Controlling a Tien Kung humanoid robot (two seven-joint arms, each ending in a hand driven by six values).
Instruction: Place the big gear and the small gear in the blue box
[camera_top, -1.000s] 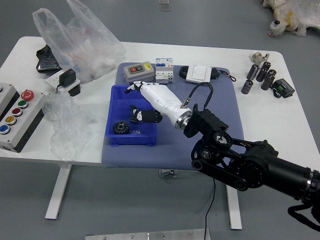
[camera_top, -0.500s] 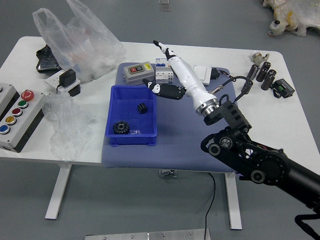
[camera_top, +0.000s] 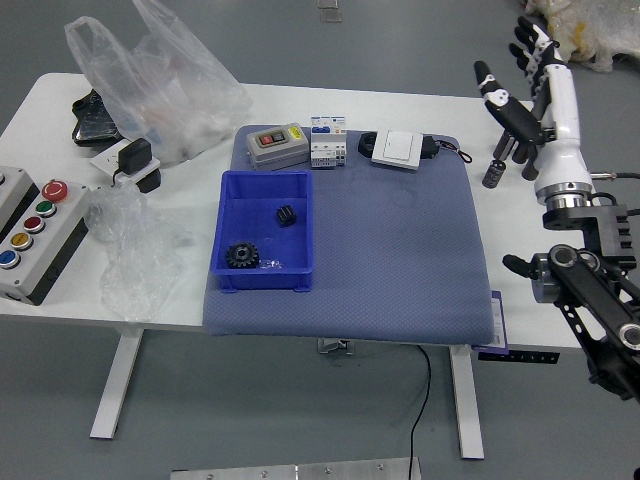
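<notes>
My right robot hand (camera_top: 512, 68) hangs above the right side of the tabletop (camera_top: 530, 270), its fingers spread apart and pointing toward the far edge, with nothing held between them. It is well apart from the blue box (camera_top: 217, 225), which sits on the left part of the blue-grey mat (camera_top: 400, 250). Both of my gears lie inside that box: the big gear (camera_top: 242, 256) is in the near left corner area, its toothed rim showing, and the small gear (camera_top: 286, 215) is farther back and to the right, apart from the big one. Just beside the big gear I see a small clear item (camera_top: 270, 264), too small for me to name. Behind the box, on the far part of the mat, a grey switch box (camera_top: 277, 148) stands near some small blue and white boxes (camera_top: 328, 142), and farther right is a white square device (camera_top: 399, 149). To my left, a large clear plastic bag (camera_top: 165, 80) rests toward the back, crumpled clear plastic (camera_top: 135, 255) lies nearer to me, and a control panel (camera_top: 45, 250) carries a row of coloured buttons. Black cylinders (camera_top: 494, 173) show partly behind my hand
</notes>
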